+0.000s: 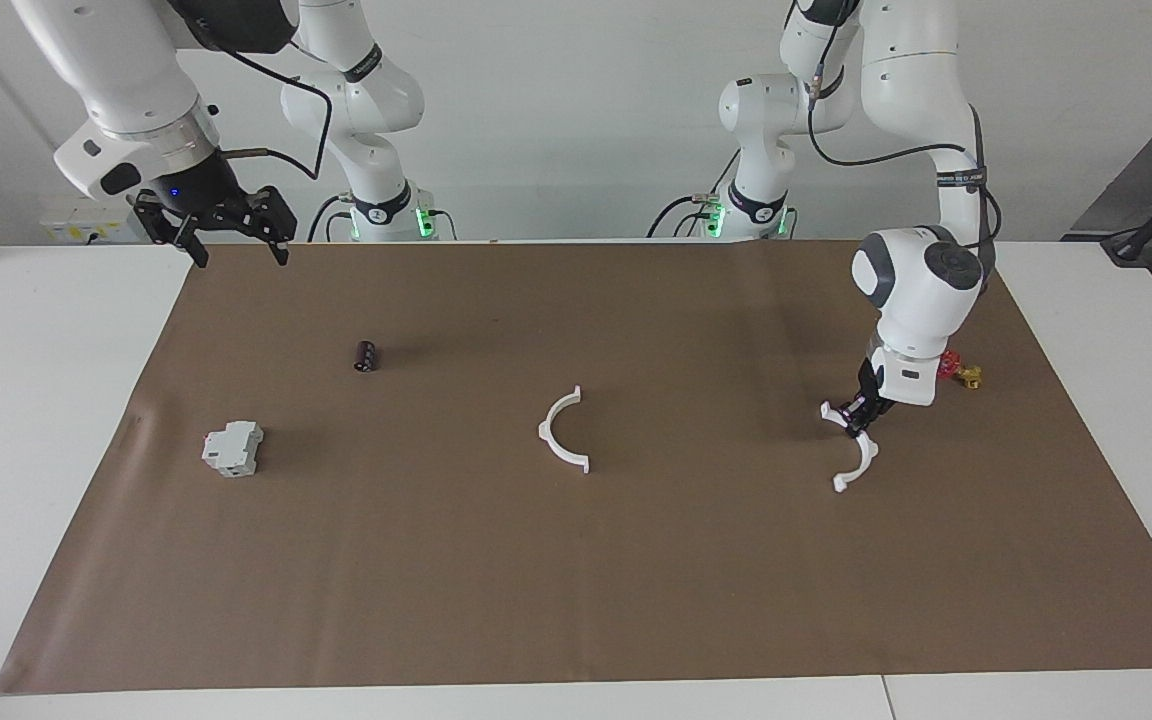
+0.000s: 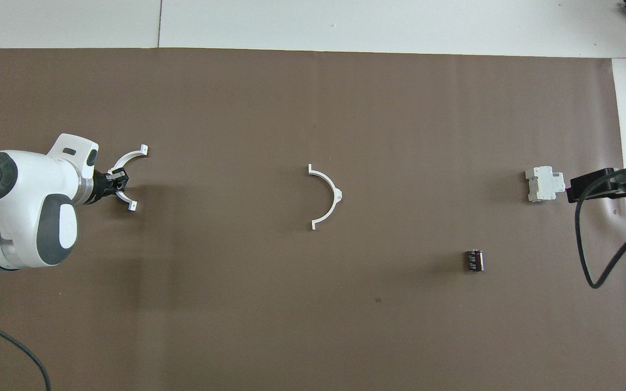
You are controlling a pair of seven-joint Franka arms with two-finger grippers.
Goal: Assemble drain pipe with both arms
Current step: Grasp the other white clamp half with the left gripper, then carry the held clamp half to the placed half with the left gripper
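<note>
The left gripper (image 1: 854, 418) is down at the brown mat (image 1: 576, 600), clenched on one white half-ring (image 1: 851, 452) near the mat's edge at the left arm's end; the arc curls out from its fingertips, one tab just beside them. The other half-ring (image 1: 562, 432) lies flat well apart, about mid-mat (untouched). A red-and-yellow valve piece (image 1: 960, 372) sits just beside the left arm's wrist. The right gripper (image 1: 228, 240) waits, jaws released, raised over the mat's edge on the right arm's side.
</note>
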